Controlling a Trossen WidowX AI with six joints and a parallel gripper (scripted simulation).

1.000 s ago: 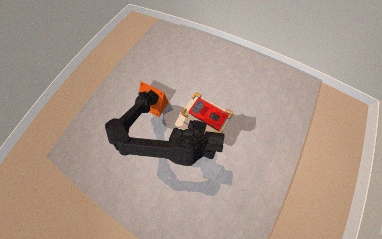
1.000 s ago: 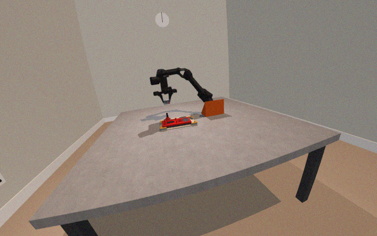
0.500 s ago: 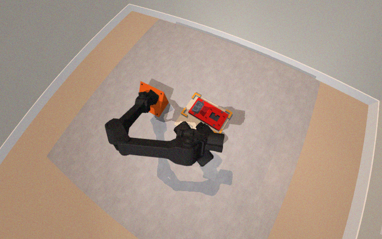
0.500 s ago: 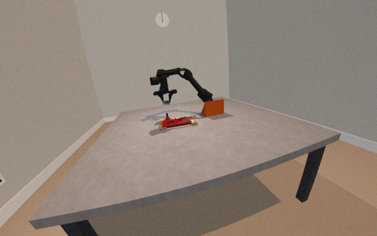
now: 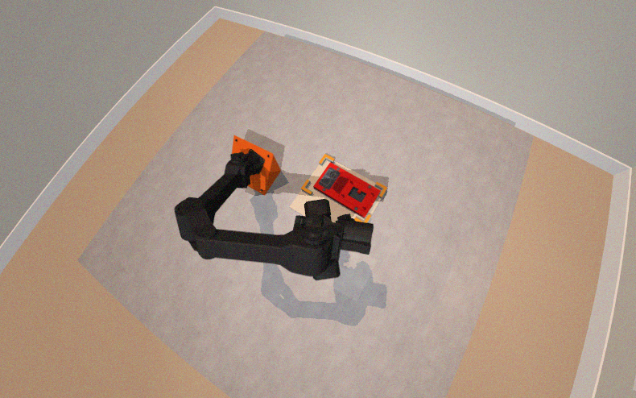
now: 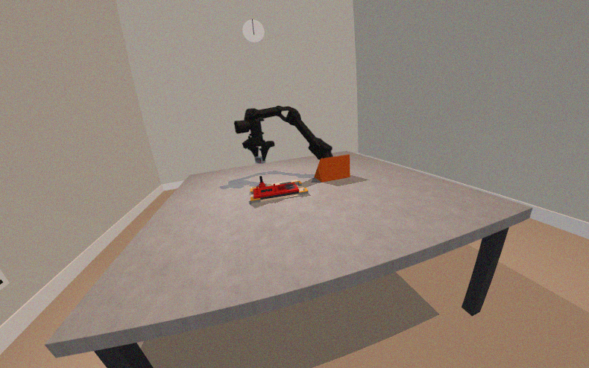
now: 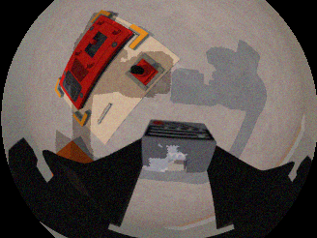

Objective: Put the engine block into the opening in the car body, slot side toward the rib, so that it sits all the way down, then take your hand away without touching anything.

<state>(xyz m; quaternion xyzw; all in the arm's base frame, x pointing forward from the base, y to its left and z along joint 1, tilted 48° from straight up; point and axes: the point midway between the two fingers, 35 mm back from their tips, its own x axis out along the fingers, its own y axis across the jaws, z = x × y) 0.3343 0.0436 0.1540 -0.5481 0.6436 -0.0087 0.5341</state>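
My gripper [image 7: 177, 145] [image 6: 259, 155] is shut on the grey engine block [image 7: 177, 146] [image 6: 259, 159] and holds it well above the table. The red car body [image 5: 347, 189] [image 6: 275, 188] [image 7: 93, 53] lies flat on a beige mat [image 5: 299, 201] [image 7: 119, 111], with a dark opening [image 5: 358, 194] in its top. The gripper hangs off to the side of the car body, not over it. In the top view the arm's wrist hides the fingers and the block.
A small red square part with a black knob [image 7: 143, 72] [image 6: 260, 179] stands on the mat beside the car body. Orange corner markers [image 5: 327, 158] frame the car body. The arm's orange base mount [image 5: 265, 176] [image 6: 333, 168] [image 7: 76, 152] stands close by.
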